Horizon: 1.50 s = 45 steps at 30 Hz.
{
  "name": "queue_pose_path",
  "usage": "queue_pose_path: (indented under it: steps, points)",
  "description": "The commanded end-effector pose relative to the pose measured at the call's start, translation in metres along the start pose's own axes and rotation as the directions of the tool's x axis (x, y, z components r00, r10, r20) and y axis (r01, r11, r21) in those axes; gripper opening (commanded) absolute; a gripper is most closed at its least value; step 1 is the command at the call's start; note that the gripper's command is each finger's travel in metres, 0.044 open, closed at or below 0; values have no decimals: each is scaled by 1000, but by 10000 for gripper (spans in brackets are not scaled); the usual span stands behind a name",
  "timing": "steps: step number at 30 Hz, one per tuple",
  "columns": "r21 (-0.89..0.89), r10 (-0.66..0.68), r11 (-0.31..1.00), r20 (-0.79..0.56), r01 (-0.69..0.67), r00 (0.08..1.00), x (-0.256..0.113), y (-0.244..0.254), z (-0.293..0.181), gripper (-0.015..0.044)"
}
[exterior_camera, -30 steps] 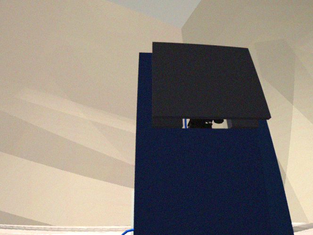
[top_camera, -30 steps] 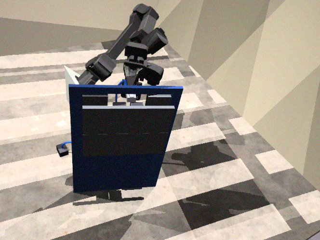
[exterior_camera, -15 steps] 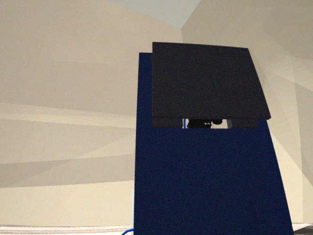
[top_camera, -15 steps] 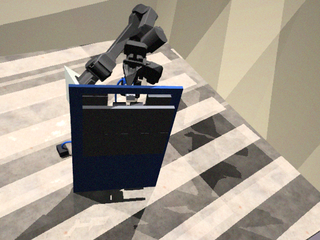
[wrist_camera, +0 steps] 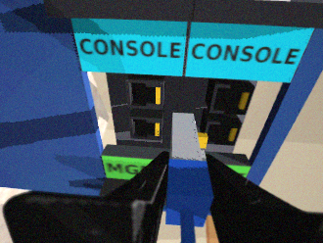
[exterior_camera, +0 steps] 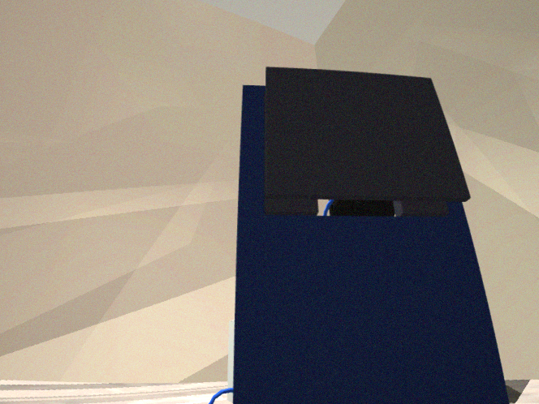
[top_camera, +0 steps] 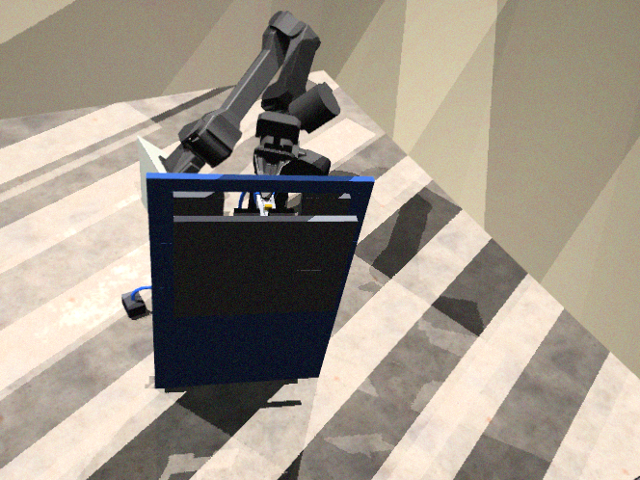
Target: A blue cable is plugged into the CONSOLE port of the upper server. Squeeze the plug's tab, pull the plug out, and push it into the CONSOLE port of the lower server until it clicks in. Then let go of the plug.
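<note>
The gripper [top_camera: 265, 200] [wrist_camera: 185, 159], jaws slightly parted, grips the blue plug [top_camera: 262, 207] [wrist_camera: 190, 181], its tip before the ports under the CONSOLE labels [wrist_camera: 131, 59]; the rack [top_camera: 243, 346] [exterior_camera: 369, 304] [wrist_camera: 39, 93] stands nearer than the counter's [top_camera: 465, 403] [exterior_camera: 109, 393] far corner

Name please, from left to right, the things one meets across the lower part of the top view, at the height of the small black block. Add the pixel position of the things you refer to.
black block [top_camera: 134, 305] → blue cable [top_camera: 141, 288] → dark blue rack panel [top_camera: 243, 346]

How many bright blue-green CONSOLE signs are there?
2. One CONSOLE sign is upper left in the wrist view; the other CONSOLE sign is right beside it.
</note>
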<state>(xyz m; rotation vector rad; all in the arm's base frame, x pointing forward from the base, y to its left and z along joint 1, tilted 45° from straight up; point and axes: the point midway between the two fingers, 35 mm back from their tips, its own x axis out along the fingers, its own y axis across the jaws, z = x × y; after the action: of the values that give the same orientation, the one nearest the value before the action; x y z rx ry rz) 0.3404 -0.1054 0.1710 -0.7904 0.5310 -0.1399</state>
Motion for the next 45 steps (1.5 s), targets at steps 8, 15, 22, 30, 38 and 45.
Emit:
queue_pose_path:
  steps: [8,15,22,30,38,45]
  points:
    - [5,-6,1000,-3,6,1000,-2,48,-3,0]
    - [7,-7,1000,-5,7,1000,-2,48,-1,0]
    - [9,-9,1000,-9,9,1000,0,46,3,0]
    - [10,-11,1000,-12,11,1000,3,45,5,0]
    - [10,-11,1000,-12,11,1000,6,45,6,0]
    - [10,-12,1000,-12,12,1000,8,43,8,0]
